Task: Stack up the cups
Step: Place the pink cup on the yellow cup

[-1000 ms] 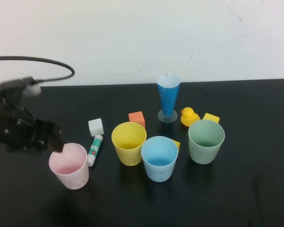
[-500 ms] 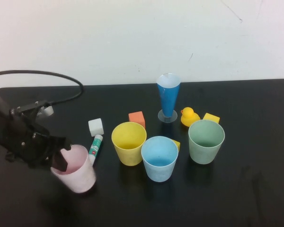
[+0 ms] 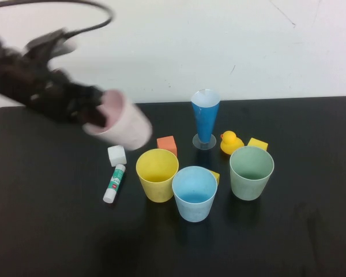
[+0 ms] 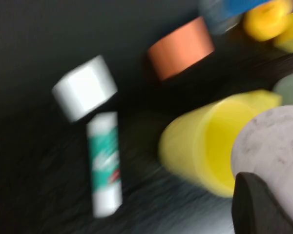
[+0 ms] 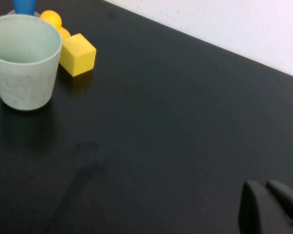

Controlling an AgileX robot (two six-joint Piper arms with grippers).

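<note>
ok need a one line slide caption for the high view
Left end effector carries the pink cup tilted in the air above the yellow cup; right end effector stays parked off-frame.

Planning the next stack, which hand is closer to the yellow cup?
Left. The left hand, holding the pink cup, hovers beside the yellow cup; the right hand is off past the green cup.

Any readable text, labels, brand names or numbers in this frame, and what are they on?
Glue stick: green and red label, print too blurred to read in either view.
Nothing else shows text.
The left gripper holds the pink cup aloft; the right gripper hangs low, off to the side.
</note>
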